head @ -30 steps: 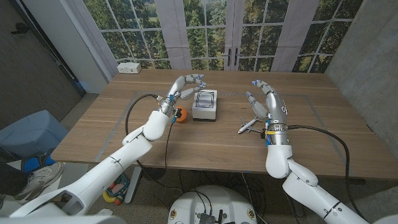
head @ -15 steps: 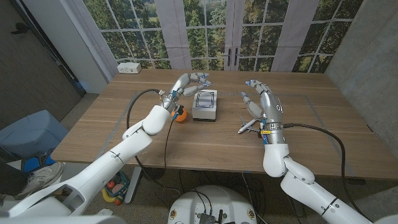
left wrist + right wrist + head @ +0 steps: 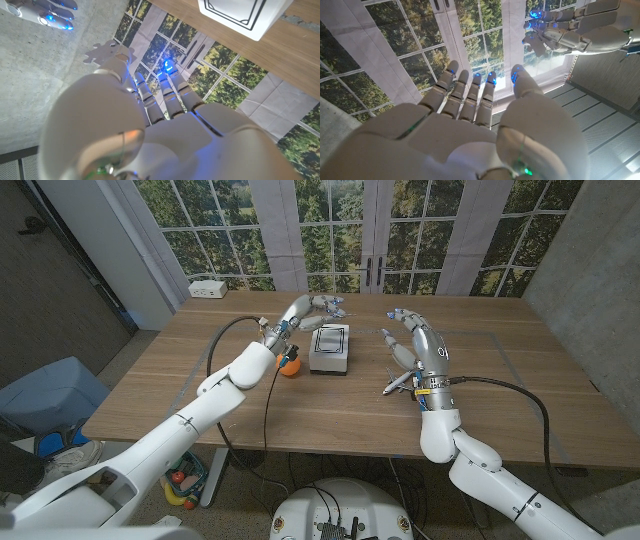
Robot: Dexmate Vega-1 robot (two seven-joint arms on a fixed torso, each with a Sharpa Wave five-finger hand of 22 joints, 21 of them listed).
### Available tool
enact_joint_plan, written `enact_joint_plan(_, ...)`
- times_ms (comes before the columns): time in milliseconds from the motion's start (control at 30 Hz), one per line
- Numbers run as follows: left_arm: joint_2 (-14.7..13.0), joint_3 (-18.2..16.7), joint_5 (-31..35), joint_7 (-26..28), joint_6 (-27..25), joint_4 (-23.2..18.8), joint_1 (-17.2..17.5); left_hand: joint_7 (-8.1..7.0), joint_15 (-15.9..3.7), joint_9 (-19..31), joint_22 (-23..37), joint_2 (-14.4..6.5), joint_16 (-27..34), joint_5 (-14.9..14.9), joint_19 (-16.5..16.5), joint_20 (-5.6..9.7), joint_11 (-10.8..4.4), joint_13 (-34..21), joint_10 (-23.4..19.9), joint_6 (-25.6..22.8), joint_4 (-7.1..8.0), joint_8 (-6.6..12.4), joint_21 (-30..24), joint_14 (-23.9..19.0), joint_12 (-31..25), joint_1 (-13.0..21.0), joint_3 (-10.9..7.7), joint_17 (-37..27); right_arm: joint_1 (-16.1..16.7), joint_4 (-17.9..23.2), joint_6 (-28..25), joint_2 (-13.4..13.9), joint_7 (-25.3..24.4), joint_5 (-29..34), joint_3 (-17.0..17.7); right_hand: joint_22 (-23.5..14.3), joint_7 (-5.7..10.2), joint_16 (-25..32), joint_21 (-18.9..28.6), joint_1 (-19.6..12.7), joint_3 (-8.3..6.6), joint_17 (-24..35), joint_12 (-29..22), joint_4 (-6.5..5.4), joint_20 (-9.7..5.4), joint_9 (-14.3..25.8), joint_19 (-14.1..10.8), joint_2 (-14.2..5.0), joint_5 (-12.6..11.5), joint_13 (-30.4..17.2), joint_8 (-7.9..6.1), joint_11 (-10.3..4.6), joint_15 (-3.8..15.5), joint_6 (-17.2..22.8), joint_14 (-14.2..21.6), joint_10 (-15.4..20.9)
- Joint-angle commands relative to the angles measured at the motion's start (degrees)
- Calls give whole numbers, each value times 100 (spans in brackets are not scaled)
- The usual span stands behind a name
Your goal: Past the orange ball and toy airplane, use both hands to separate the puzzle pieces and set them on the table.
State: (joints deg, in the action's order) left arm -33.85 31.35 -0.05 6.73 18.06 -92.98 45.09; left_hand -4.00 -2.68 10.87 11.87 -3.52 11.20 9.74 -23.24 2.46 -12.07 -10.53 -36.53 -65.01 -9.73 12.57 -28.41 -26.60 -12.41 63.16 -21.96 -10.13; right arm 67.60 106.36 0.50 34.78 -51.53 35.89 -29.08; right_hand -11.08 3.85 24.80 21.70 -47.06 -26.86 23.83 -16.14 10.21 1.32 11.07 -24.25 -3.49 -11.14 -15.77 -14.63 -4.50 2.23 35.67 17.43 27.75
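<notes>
There is a white, boxy block with black outlines, sitting mid-bench point(image 3: 520, 405) on wood grain, between the round orange ball point(image 3: 290, 366) and the little toy airplane point(image 3: 398, 381). Left hand point(image 3: 312, 311) hovers over the block and right hand point(image 3: 410, 340) beside it, fingers spread, the left holding the thin grey puzzle pieces, the right nothing. Left wrist view shows the block's glossy corner.

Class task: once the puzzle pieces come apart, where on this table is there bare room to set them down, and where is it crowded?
Bare wood lies between the white block and the toy airplane, and along the table's near edge. It is crowded left of the block, by the orange ball and left hand.
</notes>
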Motion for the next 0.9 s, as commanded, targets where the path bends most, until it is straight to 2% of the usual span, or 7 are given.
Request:
enact_joint_plan(33, -118, 94, -201, -536, -131, -58, -197, 47, -983, 6, 6, -22, -16, -12, 58, 94, -7, -7, 23, -41, -2, -34, -18, 62, 7, 62, 21, -13, -178, -143, 66, 5, -129, 124, -157, -6, -5, 66, 60, -42, 54, 46, -55, 1, 6, 9, -66, 16, 10, -27, -39, -23, 652, 91, 84, 68)
enact_joint_plan(533, -147, 201, -355, -937, -217, -64, -399, 38, -923, 12, 4, -24, -58, -13, 181, 61, 0, -6, 53, -64, 13, -60, 7, 189, 39, 58, 89, -6, -351, -314, 133, -58, -297, 235, -314, -10, 43, 133, 94, -168, 136, 116, -74, -2, -26, 18, -130, 79, 51, -71, -92, -93, 718, 336, 99, 92)
enact_joint_plan(900, -137, 252, -426, -1084, -244, -91, -458, 33, -877, 16, 2, -26, -68, -11, 217, 39, 5, -3, 108, -69, 21, -82, 5, 252, 73, 53, 137, -2, -451, -452, 189, -149, -336, 177, -414, -14, 4, 180, 105, -202, 209, 165, -95, -33, 13, 30, -133, 113, 78, -103, -103, -139, 664, 424, 109, 132)
